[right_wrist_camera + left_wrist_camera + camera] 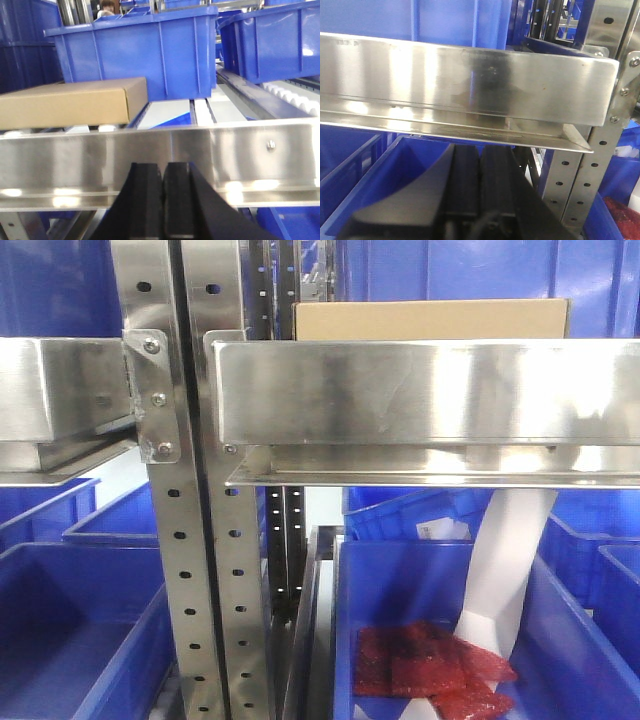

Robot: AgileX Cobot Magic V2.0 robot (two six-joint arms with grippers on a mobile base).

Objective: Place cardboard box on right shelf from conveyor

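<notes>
Front view: cardboard box (430,319) resting on right shelf (420,390), only its top strip visible above the tall brushed lip. Perforated steel upright (190,570) left of the shelf, with a matching left shelf section (55,390) bolted across it. Below: blue bins (70,630); the right-hand bin (400,580) holding red bubble-wrap pouches (430,660) and a white paper strip (505,580) hanging down into it. No arm or gripper seen here.

Left wrist view: left gripper (479,165) below the steel lip of a shelf (470,82), black fingers (465,175) pressed together with only a thin seam between, nothing held. Blue bin underneath. Upright (580,180) at right.

Right wrist view: right gripper (162,185) just in front of the right shelf lip (225,155), fingers (145,195) closed against each other, empty. Box (70,102) lying flat on white rollers (202,110) behind the lip, at left, apart from the gripper. Large blue crate (145,50) behind the box, touching or nearly so; cannot tell which. Second blue crate (270,40) at right. Roller conveyor visible in this view.
</notes>
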